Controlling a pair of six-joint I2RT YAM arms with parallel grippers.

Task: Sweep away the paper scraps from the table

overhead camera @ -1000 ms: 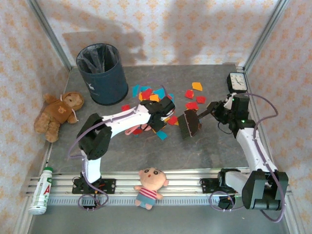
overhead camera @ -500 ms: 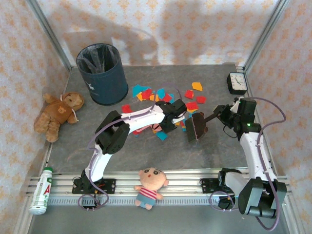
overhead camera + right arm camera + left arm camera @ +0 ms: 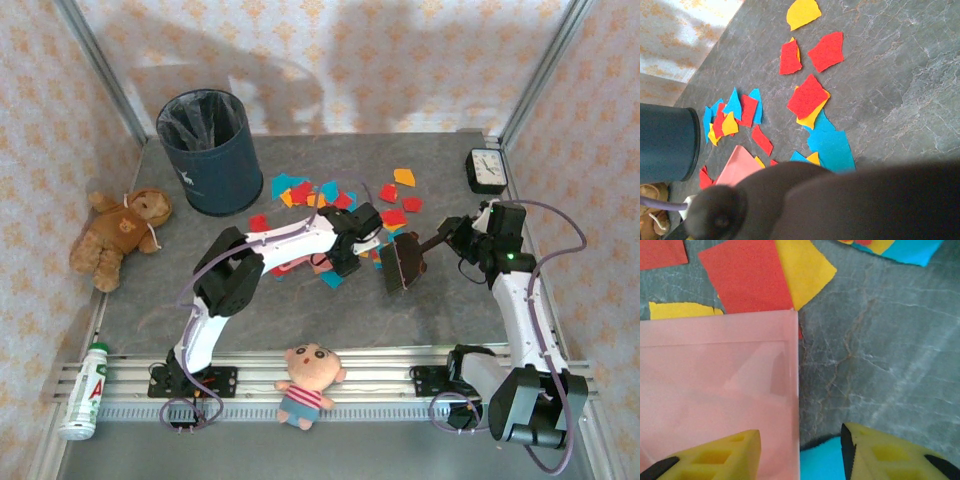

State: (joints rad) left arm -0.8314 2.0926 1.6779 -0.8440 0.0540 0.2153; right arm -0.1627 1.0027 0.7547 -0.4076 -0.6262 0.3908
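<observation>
Paper scraps (image 3: 390, 193) are lying in a loose cluster on the far middle of the table (image 3: 440, 300), around and beyond the two claws.

The left claw (image 3: 801, 442) is holding its yellow fingers apart, one over the pink dustpan (image 3: 715, 380) and one over bare table. The pan's side wall and a blue scrap are showing in the gap, and I cannot tell whether the claw is gripping the pan. Red and yellow scraps are lying just past the pan's far edge. The right claw (image 3: 452, 237) is clamping the handle of a dark brush (image 3: 400, 262), whose head is hanging just right of the left claw, beside blue scraps. Further out, more scraps are trailing toward a dark blue bin (image 3: 210, 150) at the far left, and a clock (image 3: 487, 168) is sitting in the far right corner.
</observation>
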